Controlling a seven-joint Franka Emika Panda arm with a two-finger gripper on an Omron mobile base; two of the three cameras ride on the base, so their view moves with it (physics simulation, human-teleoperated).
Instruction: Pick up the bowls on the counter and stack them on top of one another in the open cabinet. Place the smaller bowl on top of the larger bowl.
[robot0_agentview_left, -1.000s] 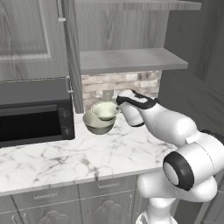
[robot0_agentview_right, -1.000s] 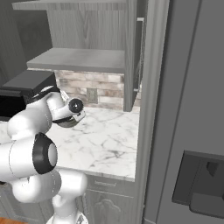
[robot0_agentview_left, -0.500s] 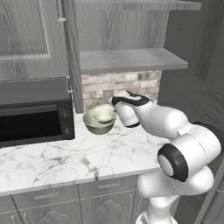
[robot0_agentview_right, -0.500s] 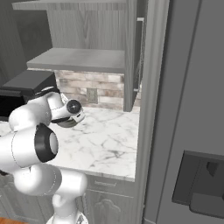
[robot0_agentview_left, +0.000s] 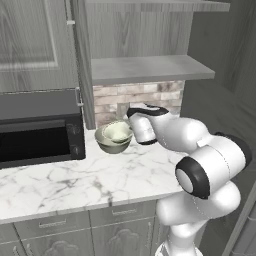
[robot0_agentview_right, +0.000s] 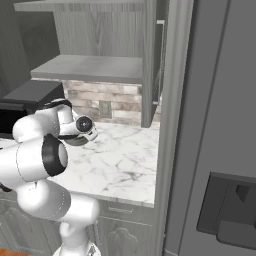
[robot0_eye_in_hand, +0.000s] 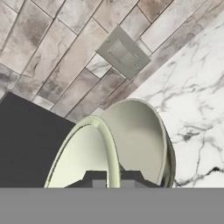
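Note:
My gripper (robot0_agentview_left: 132, 131) (robot0_eye_in_hand: 112, 177) is shut on the rim of the smaller bowl (robot0_agentview_left: 119, 131) (robot0_eye_in_hand: 83, 157), which is cream-white. One fingertip sits inside the rim and one outside. The larger bowl (robot0_agentview_left: 106, 143) (robot0_eye_in_hand: 144, 135), olive-grey, lies right against it, partly covered by it. I cannot tell whether the small one rests in the large one or hangs just over it. Both are over the marble counter (robot0_agentview_left: 75, 175) (robot0_agentview_right: 125, 155), beside the microwave. The open cabinet's grey shelf (robot0_agentview_left: 150, 67) (robot0_agentview_right: 90, 67) is above them and bare.
A black microwave (robot0_agentview_left: 37, 130) (robot0_eye_in_hand: 26, 140) stands just left of the bowls. The cabinet's narrow open door (robot0_agentview_left: 82, 65) hangs between the shelf and the fridge. A brick backsplash with an outlet (robot0_eye_in_hand: 122, 52) is behind. A tall dark fridge (robot0_agentview_right: 220, 125) closes off the right side.
The hand and the smaller bowl have moved down and a little left, the bowl tilting; the larger bowl stays where it was. The whole arm has shifted a little; the jaws stay shut.

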